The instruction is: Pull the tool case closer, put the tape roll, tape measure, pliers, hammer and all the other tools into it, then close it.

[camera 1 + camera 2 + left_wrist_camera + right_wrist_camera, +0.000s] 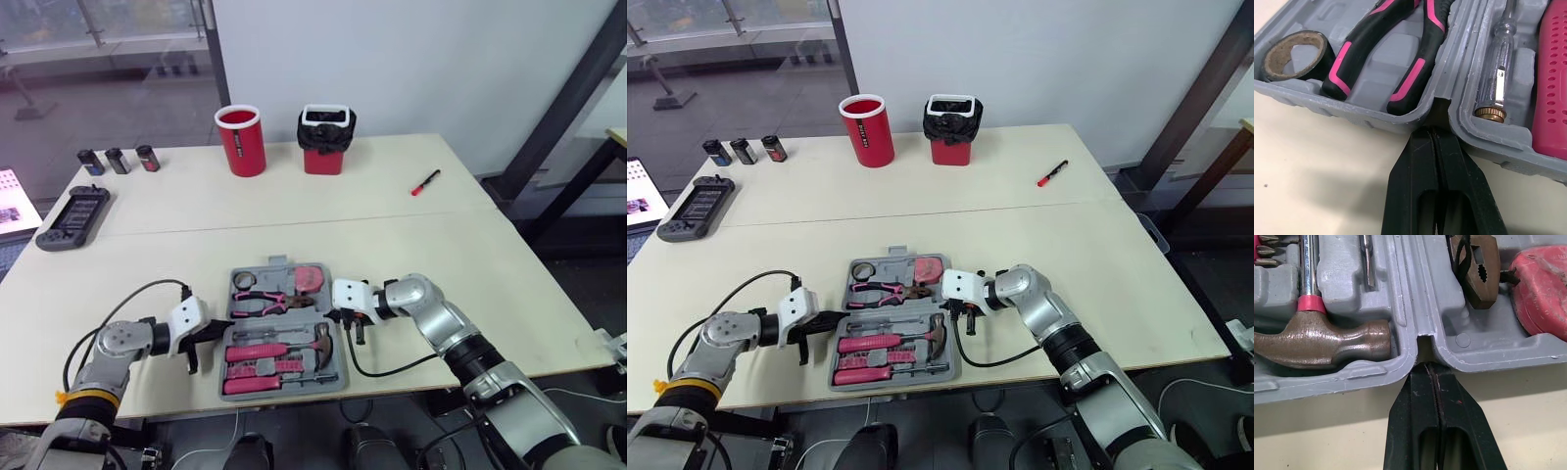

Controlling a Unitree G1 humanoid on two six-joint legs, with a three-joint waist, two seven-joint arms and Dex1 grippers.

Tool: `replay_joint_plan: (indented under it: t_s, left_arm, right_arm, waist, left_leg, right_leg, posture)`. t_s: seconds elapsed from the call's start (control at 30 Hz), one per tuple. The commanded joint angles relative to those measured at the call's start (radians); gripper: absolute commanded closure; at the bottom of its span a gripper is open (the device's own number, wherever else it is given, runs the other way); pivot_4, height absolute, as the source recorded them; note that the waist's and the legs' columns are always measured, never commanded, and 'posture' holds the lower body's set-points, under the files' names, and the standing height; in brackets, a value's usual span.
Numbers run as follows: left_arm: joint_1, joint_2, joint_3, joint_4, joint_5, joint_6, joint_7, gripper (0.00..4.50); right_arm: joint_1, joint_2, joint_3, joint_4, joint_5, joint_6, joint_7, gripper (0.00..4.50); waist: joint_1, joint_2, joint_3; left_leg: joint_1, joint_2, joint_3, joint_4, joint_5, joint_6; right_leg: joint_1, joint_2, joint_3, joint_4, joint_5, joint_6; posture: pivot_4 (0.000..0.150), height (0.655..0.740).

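Left eye view gives you one open tool case [284, 392] on the pale surface [470, 264], lying between the left gripper [1436, 139] and right gripper [1426, 369]. Both are pinched tight on nothing, tips at its hinge notches. Inside: one tape roll [1317, 63], one pliers [1352, 54], one tape measure [1542, 293], one hammer [1317, 345]. Beyond them: two red containers [241, 142], three small cans [118, 160], white wall.
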Motion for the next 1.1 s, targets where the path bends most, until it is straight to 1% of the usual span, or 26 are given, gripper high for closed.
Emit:
replay_joint_plan:
  t_s: [0.03, 0.33, 0.47, 0.6, 0.7, 0.73, 0.77, 0.8, 0.9, 1.03, 1.1]
  left_arm:
    - [0.036, -0.019, -0.057, -0.007, 0.018, 0.02, -0.051, 4.46]
    - [0.026, 0.009, -0.036, 0.018, 0.031, 0.013, -0.019, 4.46]
    - [0.048, 0.065, 0.03, 0.034, -0.004, 0.009, 0.005, 4.46]
    - [0.126, 0.136, 0.146, -0.085, -0.132, 0.075, -0.015, 4.46]
    - [0.2, 0.142, 0.2, -0.246, -0.242, 0.16, -0.046, 4.46]
    - [0.237, 0.137, 0.206, -0.333, -0.281, 0.199, -0.052, 4.46]
    - [0.261, 0.133, 0.21, -0.393, -0.302, 0.228, -0.054, 4.5]
    - [0.293, 0.128, 0.204, -0.475, -0.33, 0.267, -0.057, 4.5]
    - [0.356, 0.107, 0.154, -0.667, -0.365, 0.372, -0.045, 4.5]
    - [0.356, 0.067, 0.078, -0.764, -0.335, 0.457, 0.002, 4.5]
    - [0.344, 0.051, 0.025, -0.762, -0.296, 0.47, 0.009, 4.5]
  right_arm:
    - [0.004, 0.004, 0.023, 0.0, 0.006, -0.01, 0.02, 4.5]
    - [0.008, -0.022, 0.017, 0.005, 0.0, -0.006, 0.017, 4.5]
    - [-0.004, -0.086, -0.047, 0.054, 0.02, -0.002, 0.003, 4.5]
    - [-0.028, -0.181, -0.129, 0.115, 0.075, -0.011, 0.009, 4.5]
    - [-0.038, -0.197, -0.186, 0.121, 0.139, 0.048, 0.02, 4.5]
    - [-0.041, -0.197, -0.215, 0.106, 0.183, 0.118, 0.051, 4.5]
    - [-0.042, -0.196, -0.233, 0.093, 0.213, 0.168, 0.073, 3.94]
    - [-0.051, -0.189, -0.254, 0.081, 0.249, 0.232, 0.088, 3.66]
    - [-0.088, -0.149, -0.296, 0.078, 0.312, 0.395, 0.054, 2.15]
    - [-0.123, -0.086, -0.336, 0.09, 0.366, 0.555, -0.019, 0.08]
    - [-0.148, -0.051, -0.348, 0.141, 0.366, 0.561, -0.072, 0.03]
  waist:
    - [0.0, 0.0, 0.0]
    - [0.0, 0.0, 0.0]
    - [-0.001, 0.0, 0.0]
    - [-0.001, 0.0, 0.001]
    - [0.005, 0.0, 0.002]
    - [0.006, 0.0, 0.002]
    - [0.005, 0.0, 0.002]
    - [0.004, 0.0, 0.002]
    - [-0.003, 0.001, 0.003]
    - [-0.002, 0.001, 0.003]
    - [-0.002, 0.001, 0.003]
  left_leg:
    - [0.0, 0.0, 0.0, 0.0, 0.0, 0.0]
    - [0.0, 0.0, 0.0, 0.0, 0.0, 0.0]
    - [0.0, 0.0, 0.0, 0.0, 0.0, 0.0]
    - [0.0, 0.0, 0.0, 0.0, 0.0, 0.0]
    - [-0.002, 0.0, 0.0, -0.001, 0.0, 0.0]
    - [-0.002, 0.0, 0.0, 0.0, 0.0, 0.0]
    - [-0.002, 0.0, 0.0, 0.0, 0.0, 0.0]
    - [-0.003, 0.0, 0.0, 0.0, 0.0, 0.0]
    - [-0.003, 0.0, 0.001, 0.0, 0.0, 0.0]
    - [-0.003, 0.0, 0.001, -0.001, 0.0, 0.0]
    - [-0.003, 0.0, 0.001, -0.001, 0.0, 0.0]
  right_leg:
    - [0.0, 0.0, 0.0, 0.0, 0.0, 0.0]
    - [0.0, 0.0, 0.0, 0.0, 0.0, 0.0]
    - [0.0, 0.0, 0.0, 0.0, 0.0, 0.0]
    - [-0.001, 0.0, 0.0, 0.0, 0.0, -0.001]
    - [-0.003, -0.001, 0.0, -0.001, -0.002, -0.003]
    - [-0.003, -0.002, 0.0, -0.001, -0.002, -0.004]
    - [-0.003, -0.002, 0.0, -0.001, -0.002, -0.004]
    - [-0.003, -0.001, 0.0, -0.001, -0.002, -0.004]
    - [-0.003, -0.001, 0.0, -0.001, -0.002, -0.004]
    - [-0.004, 0.0, 0.001, -0.001, -0.002, -0.004]
    - [-0.004, 0.0, 0.001, -0.001, -0.002, -0.004]
  posture:
    - [0.15, 0.74]
    - [0.15, 0.74]
    - [0.15, 0.74]
    - [0.15, 0.74]
    - [0.15, 0.74]
    - [0.15, 0.74]
    - [0.15, 0.74]
    - [0.15, 0.74]
    - [0.15, 0.74]
    - [0.15, 0.74]
    - [0.15, 0.74]
